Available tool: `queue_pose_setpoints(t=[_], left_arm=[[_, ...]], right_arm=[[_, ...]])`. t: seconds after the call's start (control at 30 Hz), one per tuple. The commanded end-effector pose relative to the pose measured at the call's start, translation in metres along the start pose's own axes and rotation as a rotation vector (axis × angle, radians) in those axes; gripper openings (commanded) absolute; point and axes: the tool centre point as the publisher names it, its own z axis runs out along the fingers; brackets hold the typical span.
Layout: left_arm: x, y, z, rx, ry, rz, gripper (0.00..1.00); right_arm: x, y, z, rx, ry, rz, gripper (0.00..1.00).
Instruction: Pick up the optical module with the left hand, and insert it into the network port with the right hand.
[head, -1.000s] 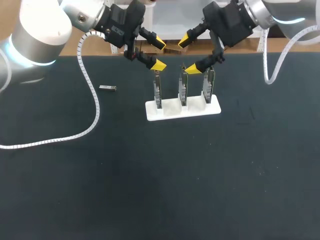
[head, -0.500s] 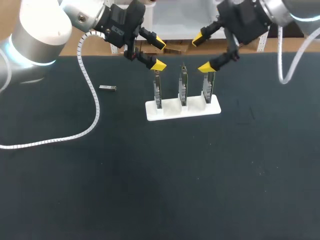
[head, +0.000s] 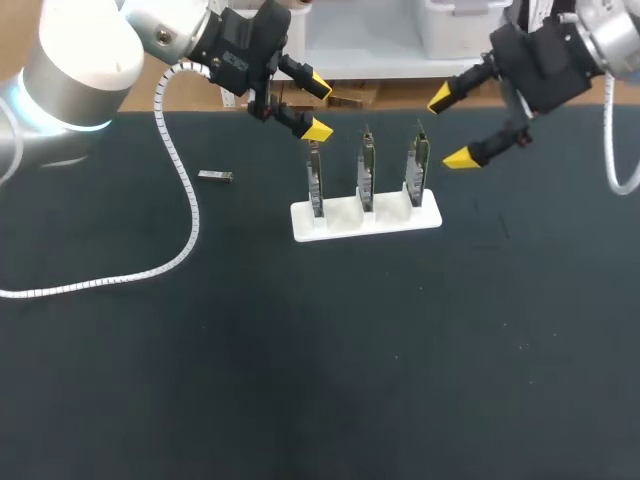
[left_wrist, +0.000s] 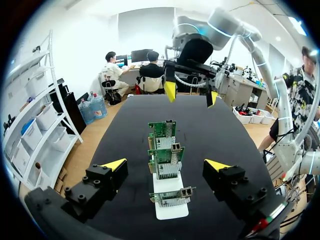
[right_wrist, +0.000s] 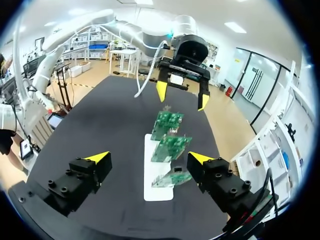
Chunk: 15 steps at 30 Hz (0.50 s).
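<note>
Head view gives us the layout. The optical module (head: 215, 177) lies flat on the dark table (head: 300, 360), alone and well apart from the white stand (head: 366, 218), on our left of it. That stand holds three network cards (head: 366, 172) upright in a row, we judge so that each network port (left_wrist: 185, 191) stays fixed and reachable from the side rather than lying loose. Our left gripper (head: 318, 108) hangs above the leftmost card, its yellow tips spread wide with nothing between them. It is nowhere near the module, so we reckon the pick-up has not yet begun. Our right gripper (head: 450, 127) hovers just beside the rightmost card, on its outer side, likewise spread and empty (sensible enough, as it has nothing to insert yet). In the left wrist view the cards line up straight ahead between our fingers, with the right gripper facing us from beyond the row. The module lies in the open with nothing around it, which should let the left fingers come down on it from above.
</note>
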Motion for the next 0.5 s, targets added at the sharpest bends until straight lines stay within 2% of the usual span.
queue_pose_setpoints(t=[0.03,0.23,0.5], left_arm=[[0.000,0.000,0.000,-0.001,0.003,-0.001,1.00],[0.000,0.000,0.000,-0.001,0.003,-0.001,1.00],[0.000,0.000,0.000,-0.001,0.003,-0.001,1.00]], right_arm=[[-0.002,-0.001,-0.010,-0.033,0.016,-0.018,1.00],[-0.003,-0.006,-0.016,-0.076,0.045,-0.026,1.00],[0.000,-0.005,-0.027,-0.069,0.062,-0.021,1.00]])
